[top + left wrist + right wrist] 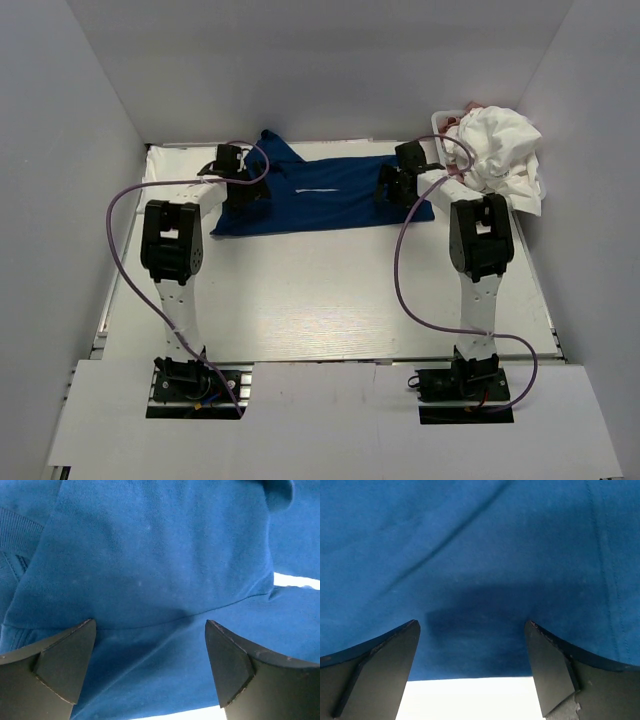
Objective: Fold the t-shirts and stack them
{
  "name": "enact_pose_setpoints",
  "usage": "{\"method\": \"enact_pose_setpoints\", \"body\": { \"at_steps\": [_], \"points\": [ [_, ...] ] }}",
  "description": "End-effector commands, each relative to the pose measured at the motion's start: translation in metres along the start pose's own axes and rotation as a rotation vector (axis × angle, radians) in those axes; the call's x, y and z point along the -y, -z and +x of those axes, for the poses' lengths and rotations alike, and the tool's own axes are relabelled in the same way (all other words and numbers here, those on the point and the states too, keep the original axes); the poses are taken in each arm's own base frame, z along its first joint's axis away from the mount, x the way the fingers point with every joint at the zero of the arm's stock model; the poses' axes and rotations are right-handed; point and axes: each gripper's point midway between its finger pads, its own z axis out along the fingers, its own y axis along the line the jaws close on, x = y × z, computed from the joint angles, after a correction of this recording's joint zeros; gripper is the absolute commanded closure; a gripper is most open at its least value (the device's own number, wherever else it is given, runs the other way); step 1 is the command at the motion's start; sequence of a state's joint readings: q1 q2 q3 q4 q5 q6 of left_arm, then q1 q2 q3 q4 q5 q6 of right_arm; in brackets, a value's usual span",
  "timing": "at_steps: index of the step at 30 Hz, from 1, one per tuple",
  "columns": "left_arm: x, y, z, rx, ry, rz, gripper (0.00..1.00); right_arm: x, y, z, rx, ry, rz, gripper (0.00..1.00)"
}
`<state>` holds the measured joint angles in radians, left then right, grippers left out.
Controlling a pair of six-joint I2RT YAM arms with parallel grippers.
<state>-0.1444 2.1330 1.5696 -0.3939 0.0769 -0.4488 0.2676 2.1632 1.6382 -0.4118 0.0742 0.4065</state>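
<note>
Spread t-shirt (330,195) on table (330,300) far side, ctr; t-shirt pile (505,150) far-R corner.

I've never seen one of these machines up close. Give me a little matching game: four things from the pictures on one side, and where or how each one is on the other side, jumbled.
Things:
1. navy t-shirt
2. white t-shirt
3. left gripper
4. right gripper

Place or state:
a. bunched up in the far right corner
b. open, above the right end of the navy t-shirt
c. spread flat across the far part of the table
d. open, above the left end of the navy t-shirt

Pairs: 1-c, 2-a, 3-d, 4-b
</note>
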Motion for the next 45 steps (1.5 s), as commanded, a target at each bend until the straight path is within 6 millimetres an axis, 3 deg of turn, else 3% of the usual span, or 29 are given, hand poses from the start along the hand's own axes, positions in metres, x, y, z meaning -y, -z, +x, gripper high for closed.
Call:
{"method": "enact_pose_setpoints", "body": {
  "at_steps": [1, 3, 4, 6, 7, 8, 9, 10, 11, 12, 14, 15, 19, 20, 21, 25, 28, 29, 30, 32, 33, 37, 39, 41, 42, 44, 45],
  "points": [
    [-0.006, 0.003, 0.024, -0.064, 0.043, -0.006, 0.00, -0.003, -0.001, 0.007, -0.005, 0.002, -0.033, 0.10],
    [-0.018, 0.003, 0.051, -0.113, 0.060, -0.032, 0.00, 0.005, 0.002, 0.027, -0.027, -0.002, -0.023, 0.10],
    [-0.022, 0.005, 0.059, -0.128, 0.072, -0.040, 0.00, 0.012, 0.001, 0.046, -0.063, -0.006, -0.007, 0.10],
    [-0.027, 0.017, 0.081, -0.156, 0.076, -0.029, 0.00, 0.011, 0.014, 0.057, -0.059, -0.029, -0.018, 0.10],
    [-0.026, 0.022, 0.092, -0.172, 0.079, -0.031, 0.00, 0.019, 0.014, 0.083, -0.106, -0.040, -0.001, 0.10],
    [-0.028, 0.026, 0.098, -0.175, 0.091, -0.034, 0.00, 0.016, 0.016, 0.083, -0.083, -0.053, -0.015, 0.10],
    [-0.034, 0.030, 0.121, -0.216, 0.096, -0.051, 0.00, 0.013, 0.027, 0.087, -0.070, -0.056, -0.024, 0.10],
    [-0.031, 0.042, 0.123, -0.209, 0.104, -0.034, 0.00, 0.024, 0.034, 0.118, -0.110, -0.072, 0.002, 0.10],
    [-0.030, 0.049, 0.132, -0.229, 0.120, -0.019, 0.00, 0.024, 0.045, 0.117, -0.080, -0.088, 0.007, 0.10],
    [-0.041, 0.055, 0.156, -0.271, 0.135, -0.044, 0.00, 0.035, 0.048, 0.141, -0.113, -0.089, 0.041, 0.10],
    [-0.041, 0.076, 0.163, -0.254, 0.146, -0.042, 0.00, 0.040, 0.067, 0.157, -0.096, -0.098, 0.045, 0.10],
    [-0.052, 0.085, 0.187, -0.295, 0.164, -0.069, 0.00, 0.051, 0.070, 0.182, -0.139, -0.093, 0.074, 0.10],
    [-0.068, 0.131, 0.216, -0.274, 0.193, -0.115, 0.00, 0.071, 0.098, 0.226, -0.149, -0.112, 0.122, 0.10],
    [-0.075, 0.139, 0.223, -0.267, 0.204, -0.138, 0.00, 0.068, 0.107, 0.223, -0.120, -0.114, 0.112, 0.10],
    [-0.070, 0.152, 0.211, -0.203, 0.208, -0.112, 0.00, 0.073, 0.113, 0.231, -0.139, -0.117, 0.129, 0.10],
    [-0.060, 0.172, 0.188, -0.112, 0.201, -0.074, 0.00, 0.058, 0.140, 0.214, -0.028, -0.088, 0.041, 0.10],
    [-0.034, 0.187, 0.135, 0.001, 0.195, -0.014, 0.00, 0.042, 0.158, 0.175, 0.076, -0.074, 0.008, 0.10],
    [-0.032, 0.192, 0.124, 0.026, 0.185, -0.018, 0.00, 0.045, 0.158, 0.173, 0.085, -0.073, 0.019, 0.10],
    [-0.029, 0.191, 0.115, 0.039, 0.185, -0.025, 0.00, 0.035, 0.164, 0.153, 0.127, -0.074, 0.005, 0.10],
    [-0.025, 0.199, 0.089, 0.086, 0.176, -0.053, 0.00, 0.033, 0.166, 0.141, 0.150, -0.082, 0.012, 0.10],
    [-0.026, 0.195, 0.081, 0.087, 0.185, -0.062, 0.00, 0.022, 0.172, 0.122, 0.181, -0.083, -0.014, 0.10],
    [-0.031, 0.200, 0.036, 0.184, 0.176, -0.143, 0.00, 0.013, 0.167, 0.092, 0.211, -0.095, 0.012, 0.10],
    [-0.030, 0.194, 0.017, 0.205, 0.167, -0.180, 0.00, 0.006, 0.174, 0.067, 0.246, -0.101, 0.021, 0.10],
    [-0.024, 0.195, -0.008, 0.243, 0.170, -0.191, 0.00, 0.004, 0.162, 0.054, 0.231, -0.100, 0.060, 0.10],
    [-0.032, 0.180, -0.008, 0.215, 0.161, -0.231, 0.00, 0.000, 0.162, 0.039, 0.244, -0.105, 0.075, 0.10],
    [-0.031, 0.172, -0.024, 0.223, 0.159, -0.235, 0.00, 0.002, 0.150, 0.032, 0.226, -0.108, 0.096, 0.10],
    [-0.032, 0.156, -0.030, 0.198, 0.167, -0.239, 0.00, -0.005, 0.148, 0.017, 0.239, -0.116, 0.083, 0.10]
  ]
}}
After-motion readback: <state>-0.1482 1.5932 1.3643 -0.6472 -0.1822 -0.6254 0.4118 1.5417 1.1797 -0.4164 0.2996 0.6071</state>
